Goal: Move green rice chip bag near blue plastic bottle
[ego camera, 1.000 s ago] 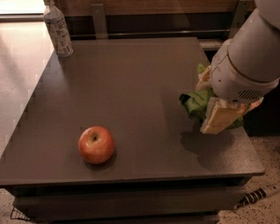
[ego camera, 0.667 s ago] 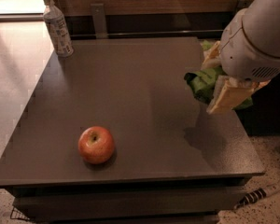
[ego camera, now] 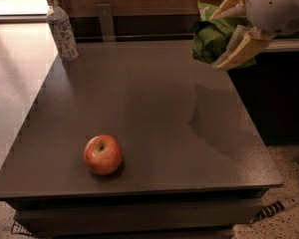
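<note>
My gripper is at the upper right, raised well above the table's right side. It is shut on the green rice chip bag, which is crumpled between the yellowish fingers and hangs in the air. The blue plastic bottle, clear with a white cap and a pale label, stands upright at the table's far left corner, far from the bag.
A red apple sits near the front left of the dark grey table. A metal bracket stands at the back edge against a wooden wall. A cable lies on the speckled floor at the lower right.
The gripper has lifted the green bag up from the table's right side and carried it higher and farther back. The apple and the bottle have not moved.
</note>
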Action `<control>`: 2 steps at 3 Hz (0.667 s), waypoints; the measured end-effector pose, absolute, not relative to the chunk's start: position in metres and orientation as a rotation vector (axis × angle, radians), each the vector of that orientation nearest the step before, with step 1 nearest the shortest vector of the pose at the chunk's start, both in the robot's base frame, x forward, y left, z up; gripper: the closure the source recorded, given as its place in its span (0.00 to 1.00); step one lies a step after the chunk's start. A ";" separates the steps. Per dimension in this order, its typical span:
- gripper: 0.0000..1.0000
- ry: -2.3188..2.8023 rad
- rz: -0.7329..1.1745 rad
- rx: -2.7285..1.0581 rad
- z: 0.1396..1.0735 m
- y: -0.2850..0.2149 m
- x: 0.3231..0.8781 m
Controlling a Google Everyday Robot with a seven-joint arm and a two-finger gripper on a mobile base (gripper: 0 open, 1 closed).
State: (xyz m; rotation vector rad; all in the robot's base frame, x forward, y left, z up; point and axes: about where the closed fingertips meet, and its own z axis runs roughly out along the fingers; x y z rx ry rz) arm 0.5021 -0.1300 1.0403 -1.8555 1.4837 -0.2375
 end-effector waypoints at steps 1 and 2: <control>1.00 1.361 -0.104 -1.835 1.040 -0.111 0.526; 1.00 1.361 -0.104 -1.835 1.040 -0.111 0.526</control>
